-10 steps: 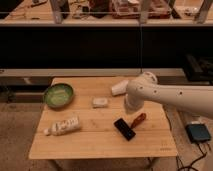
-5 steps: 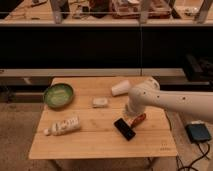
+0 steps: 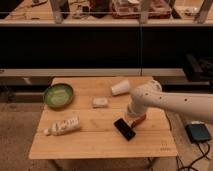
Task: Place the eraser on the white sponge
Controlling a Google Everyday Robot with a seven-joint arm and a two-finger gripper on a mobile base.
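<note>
My gripper (image 3: 132, 118) hangs low over the right part of the worktop (image 3: 100, 146), pointing down from its bulky white wrist, because the eraser (image 3: 124, 128) is the thing I must lift first. The eraser lies flat on the near side of my gripper and a touch to the left. It is close, but my fingers are still above it and not touching it. Whether my gripper is spread or closed I cannot tell.

The eraser is a thin black block, rectangular and dull, set at a slant across the planks. I judge its straight long sides will give me a firm pinch. A slim reddish-brown stick (image 3: 139, 120) lies just beside my gripper on the right, and I could catch it by mistake.

The white sponge (image 3: 100, 102) sits to the left of my gripper and slightly farther back, apart from it, with bare wood between. It is a pale pad with rounded corners and looks soft. Its flat top is shorter than the eraser, so I judge the eraser must land centred or it will tip off.

The worktop is light wood in long boards. A paper cup (image 3: 121, 88) lies on its side beyond my gripper. A round green bowl (image 3: 58, 95) and a toppled white bottle (image 3: 64, 126) lie well to the left.
</note>
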